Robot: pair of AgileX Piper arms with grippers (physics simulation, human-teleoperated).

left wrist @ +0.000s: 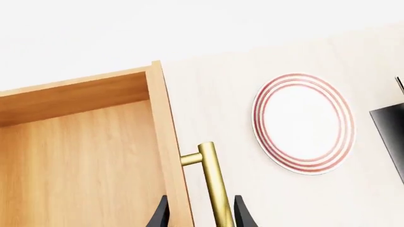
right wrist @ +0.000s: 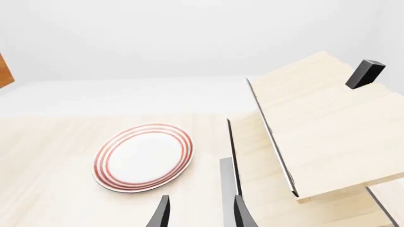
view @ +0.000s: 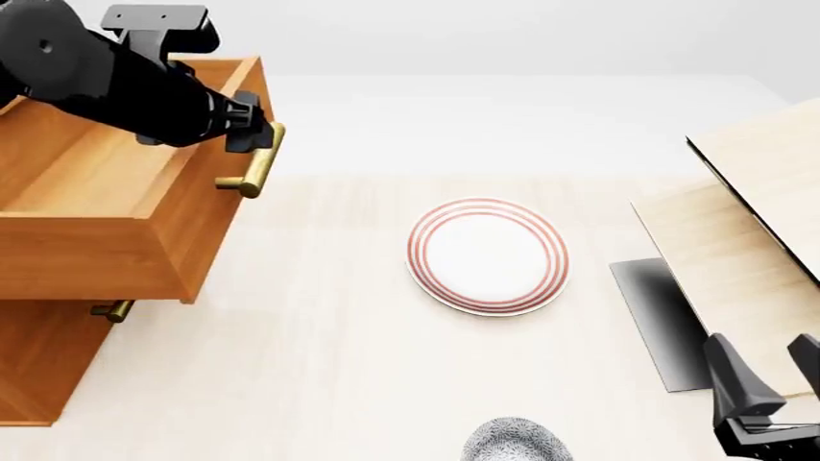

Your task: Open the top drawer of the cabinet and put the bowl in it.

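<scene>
At upper left, the left claw (view: 253, 134) is open at the open top drawer (view: 96, 206)'s handle (view: 260, 165); the right claw (view: 769, 370) hangs released at lower right.

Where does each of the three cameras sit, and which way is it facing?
Front view: fixed above and behind the arms, looking down at the table; shows the left arm at the open top drawer, the right pincer, the bowl.
Left wrist view: behind the left pincer, looking along its fingers, which straddle the brass handle.
Right wrist view: behind the right pincer, open and empty, facing the pale wooden structure.
Shared: all three show the plate.
</scene>
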